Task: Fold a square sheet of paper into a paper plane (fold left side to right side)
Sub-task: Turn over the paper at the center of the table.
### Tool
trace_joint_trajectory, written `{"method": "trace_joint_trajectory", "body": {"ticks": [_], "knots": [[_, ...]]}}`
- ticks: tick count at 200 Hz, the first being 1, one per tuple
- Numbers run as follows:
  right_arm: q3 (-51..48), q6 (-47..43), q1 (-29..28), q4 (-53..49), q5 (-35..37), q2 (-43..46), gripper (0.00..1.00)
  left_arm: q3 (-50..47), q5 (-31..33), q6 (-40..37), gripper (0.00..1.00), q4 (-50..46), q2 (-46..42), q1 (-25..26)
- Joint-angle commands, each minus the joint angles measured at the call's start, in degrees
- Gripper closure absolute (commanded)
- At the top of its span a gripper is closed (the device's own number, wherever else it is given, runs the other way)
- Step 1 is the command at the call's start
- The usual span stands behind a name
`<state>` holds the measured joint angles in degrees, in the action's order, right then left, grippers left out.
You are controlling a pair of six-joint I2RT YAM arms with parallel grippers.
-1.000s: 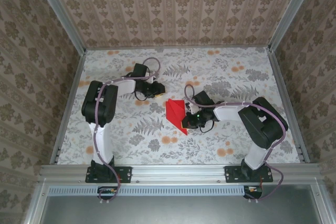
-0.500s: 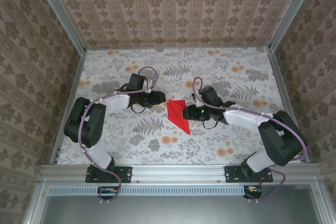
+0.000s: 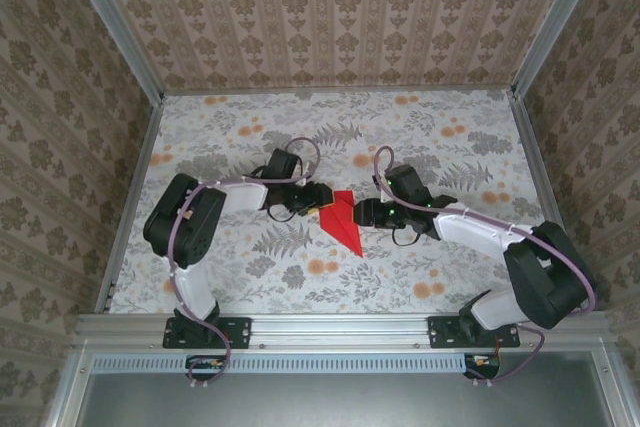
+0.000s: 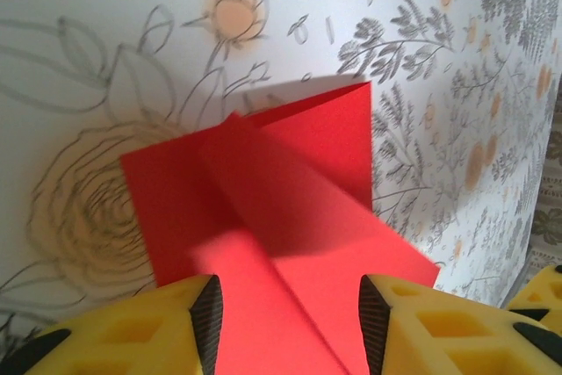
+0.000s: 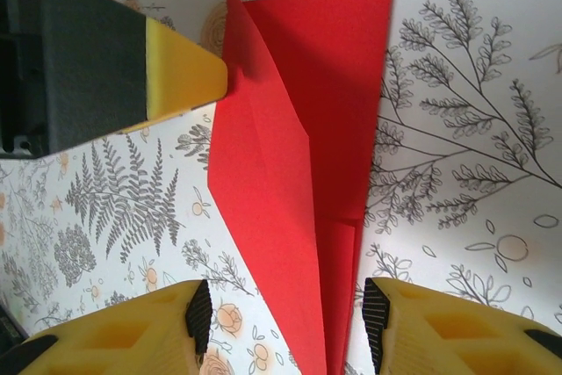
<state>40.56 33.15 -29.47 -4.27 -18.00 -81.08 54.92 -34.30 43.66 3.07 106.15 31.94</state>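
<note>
The square sheet of paper (image 3: 340, 219) is bright red and folded into a narrow pointed kite shape, the paper plane, on the floral cloth at mid-table. My left gripper (image 3: 318, 203) sits at its left edge, open. In the left wrist view the red sheet (image 4: 281, 191) has one flap raised, and the sheet runs under the gap of that gripper (image 4: 290, 322). My right gripper (image 3: 359, 213) is at the sheet's right side, open. In the right wrist view this gripper (image 5: 287, 322) straddles the plane's narrow end (image 5: 299, 155), and the left gripper's yellow fingertip (image 5: 184, 72) touches the sheet's far edge.
The floral tablecloth (image 3: 420, 137) covers the table. Metal frame rails (image 3: 130, 197) bound it left, right and back, with patterned walls behind. The arm bases (image 3: 205, 327) are bolted to the near rail.
Both grippers have opened. The left gripper moved right to the paper's left edge. The right gripper let go of the paper, which keeps about the same shape.
</note>
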Motion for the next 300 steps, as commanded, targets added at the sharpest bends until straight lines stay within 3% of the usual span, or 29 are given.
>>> {"method": "trace_joint_trajectory", "body": {"ticks": [1,65,89,132,156,200,251,300], "knots": [[-0.98,-1.04,0.56,-1.85,1.39,3.15,0.48,2.10,-0.93,0.99,0.56,1.27,1.63,0.65],[-1.95,-1.33,1.46,-2.99,1.40,5.78,0.45,4.47,-1.07,1.06,0.59,1.23,4.06,1.28],[-3.38,-0.16,2.65,-1.09,-0.60,7.12,0.41,5.67,-1.38,0.28,0.66,1.59,3.98,1.70],[-7.13,3.44,7.27,6.51,-8.56,9.55,0.18,7.92,-1.91,-2.47,0.88,1.79,1.19,1.81],[-7.76,4.20,10.25,9.47,-13.64,9.95,0.01,8.87,-1.91,-4.41,0.94,0.78,-2.56,1.71],[-7.25,5.09,12.60,15.49,-23.75,8.76,0.00,10.42,-2.17,-5.35,0.96,-1.97,-11.49,0.03],[-8.45,14.00,11.98,33.80,-36.47,2.86,0.00,12.82,-6.54,-2.47,0.97,-0.90,-18.10,-1.45],[-5.81,19.78,10.05,42.32,-39.87,-2.94,0.01,11.97,-9.61,2.37,0.97,4.96,-19.36,-1.42]]}}
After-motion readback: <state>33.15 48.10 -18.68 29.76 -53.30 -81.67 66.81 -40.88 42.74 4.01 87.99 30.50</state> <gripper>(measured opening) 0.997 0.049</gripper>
